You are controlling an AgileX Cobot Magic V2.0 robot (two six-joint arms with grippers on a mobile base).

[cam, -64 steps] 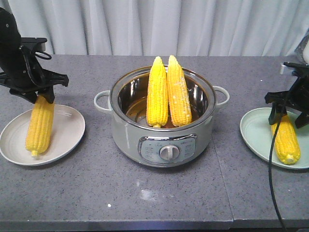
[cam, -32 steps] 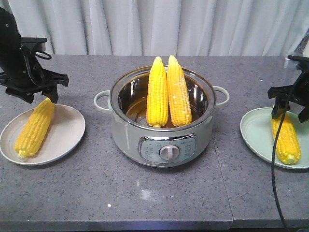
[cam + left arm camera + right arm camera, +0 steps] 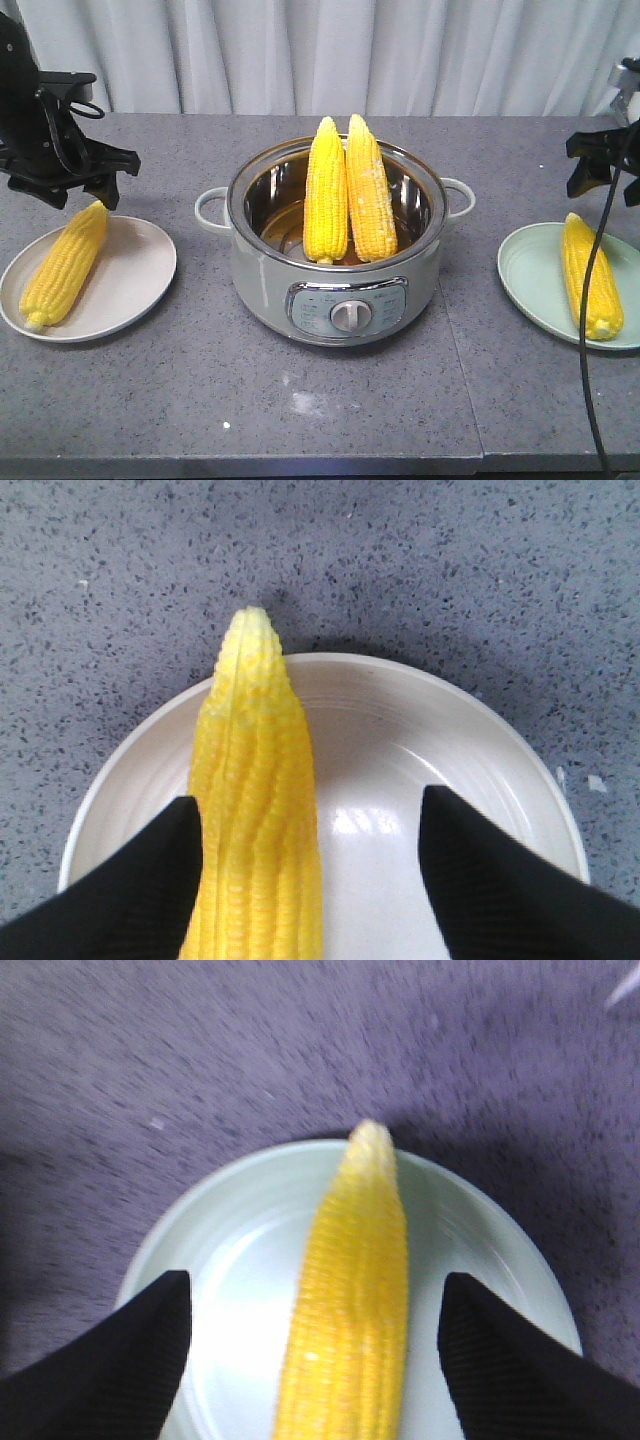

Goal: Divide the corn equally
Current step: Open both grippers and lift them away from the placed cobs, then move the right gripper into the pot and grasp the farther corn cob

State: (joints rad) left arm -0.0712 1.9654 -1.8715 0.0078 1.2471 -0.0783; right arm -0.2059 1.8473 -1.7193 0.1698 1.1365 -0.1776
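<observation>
left pincer (image 3: 308, 798), right pincer (image 3: 315, 1277) agape, empty

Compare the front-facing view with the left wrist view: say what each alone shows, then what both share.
Front-facing only: the cooker with two cobs standing inside, the green plate holding one cob, and the right hand over it. Left wrist only: a close look down between the left hand's spread fingers. Both: the white plate, the single cob lying on it and the grey table.
</observation>
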